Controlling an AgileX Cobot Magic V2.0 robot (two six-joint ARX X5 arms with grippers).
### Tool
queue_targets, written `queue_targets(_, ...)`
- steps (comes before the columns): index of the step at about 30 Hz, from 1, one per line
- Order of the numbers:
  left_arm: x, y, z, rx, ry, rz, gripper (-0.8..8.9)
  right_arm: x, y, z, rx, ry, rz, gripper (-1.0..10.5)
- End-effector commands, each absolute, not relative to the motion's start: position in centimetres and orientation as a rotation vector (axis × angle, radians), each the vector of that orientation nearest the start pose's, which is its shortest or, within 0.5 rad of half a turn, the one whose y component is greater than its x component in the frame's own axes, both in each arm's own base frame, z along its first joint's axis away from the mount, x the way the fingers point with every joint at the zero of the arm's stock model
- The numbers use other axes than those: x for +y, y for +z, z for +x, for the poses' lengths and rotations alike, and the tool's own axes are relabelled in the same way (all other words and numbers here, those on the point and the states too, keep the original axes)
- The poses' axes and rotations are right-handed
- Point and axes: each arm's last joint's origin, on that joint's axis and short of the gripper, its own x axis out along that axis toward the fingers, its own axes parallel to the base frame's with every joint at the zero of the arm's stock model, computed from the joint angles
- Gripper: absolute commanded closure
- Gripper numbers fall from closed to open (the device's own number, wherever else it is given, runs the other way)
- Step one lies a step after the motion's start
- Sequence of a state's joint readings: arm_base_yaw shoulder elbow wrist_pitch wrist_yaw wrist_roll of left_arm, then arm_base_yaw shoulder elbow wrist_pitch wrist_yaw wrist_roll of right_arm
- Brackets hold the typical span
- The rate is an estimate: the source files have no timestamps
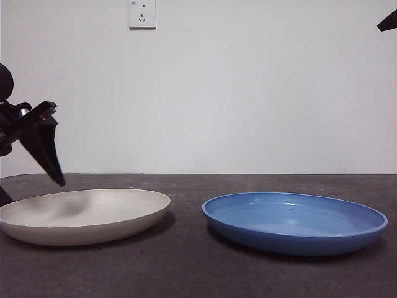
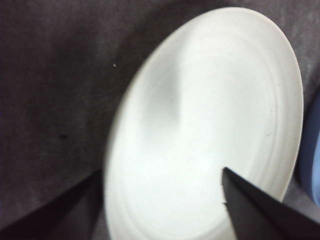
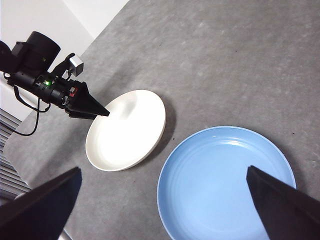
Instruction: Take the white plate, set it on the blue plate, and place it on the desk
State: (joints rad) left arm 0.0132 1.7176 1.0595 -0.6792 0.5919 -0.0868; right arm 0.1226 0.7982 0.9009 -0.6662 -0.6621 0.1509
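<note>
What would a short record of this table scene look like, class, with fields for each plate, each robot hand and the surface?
white plate: matte cream round shallow plate, flat on the desk, beside and apart from the blue one
blue plate: glossy blue round shallow plate, flat on the desk, nothing in it
left hand: open, hovering over the white plate's outer rim, not touching it
right hand: open, high above the blue plate, holding nothing
desk: dark grey mottled tabletop
stacked: not yet
</note>
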Motion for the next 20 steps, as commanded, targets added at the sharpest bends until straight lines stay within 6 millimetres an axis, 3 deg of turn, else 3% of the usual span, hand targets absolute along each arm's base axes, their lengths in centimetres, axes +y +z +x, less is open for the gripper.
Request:
queue_targets(1, -0.99, 17.29, 31.55, 1.315, -0.396, -0.423, 5.77, 3.65, 33.39, 14.7, 0.597, 0.73, 0.287, 3.4)
queue_targets(5, -0.99, 17.12, 31.51, 1.328, -0.377, -0.41, 5.86, 3.65, 33.39, 14.71, 0.597, 0.73, 0.287, 3.4)
queue_targets(13, -0.97, 16.9, 31.6, 1.332, -0.37, -0.405, 8.06, 3.65, 33.39, 14.7, 0.597, 0.73, 0.288, 3.4)
queue_targets(20, -0.94, 17.55, 31.94, 1.331, -0.362, -0.398, 8.06, 3.59, 33.47, 14.67, 0.602, 0.713, 0.296, 3.5)
